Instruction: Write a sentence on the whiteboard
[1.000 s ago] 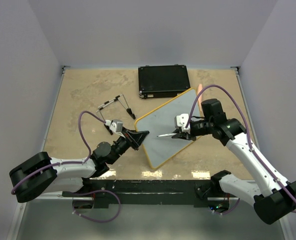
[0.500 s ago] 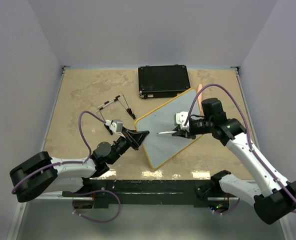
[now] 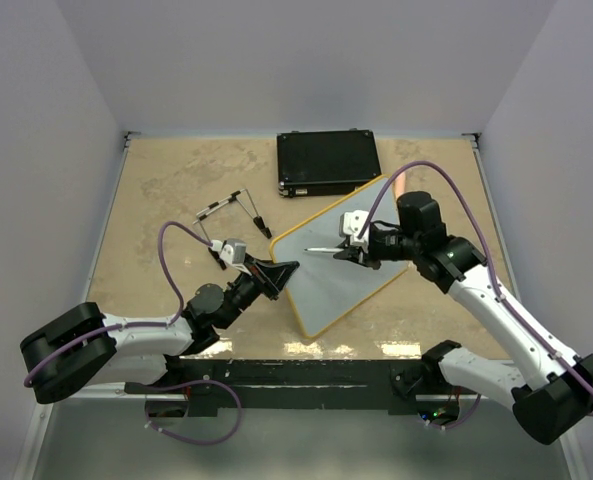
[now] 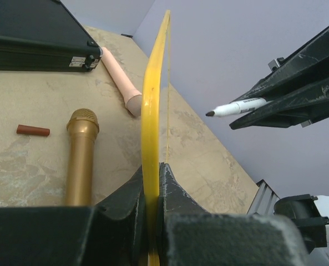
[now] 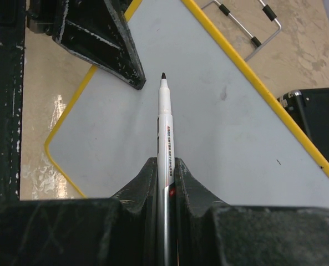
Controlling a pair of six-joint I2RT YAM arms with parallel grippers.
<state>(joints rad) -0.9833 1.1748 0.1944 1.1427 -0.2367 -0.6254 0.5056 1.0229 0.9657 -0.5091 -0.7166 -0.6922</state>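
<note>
Yellow-framed and pale grey in its face, the whiteboard (image 3: 326, 290) is being held up over the middle of the tabletop (image 3: 176, 180), turned at a slant so that one rounded corner is pointing toward the arm bases. Its far corner is reaching close to the black case (image 3: 328, 160) at the back.

The left pincer (image 3: 284, 270) is gripping the board by the yellow frame on its left side. In the left wrist view the two fingers are pressing closed on the frame from both sides, and the board is showing only its thin edge there.

The right pincer (image 3: 341, 250) is hanging over the upper part of the board and is clamping a marker (image 3: 321, 249) between its fingers. The marker is white with a dark bare tip, and it is pointing across the face toward the left pincer. Seen from the left wrist, the tip is standing apart from the board, not touching it. In the right wrist view the grey face under the marker is carrying only a few small dark specks.

On the other side of the board's edge, in the left wrist view, a gold microphone (image 4: 81, 155), a pink stick (image 4: 120, 80) and a small red-brown piece (image 4: 33, 130) are lying on the tabletop. The microphone is lying just beside the board's edge.

To the left of the board a thin wire frame (image 3: 231, 205) with black grips is lying well apart from the case.
</note>
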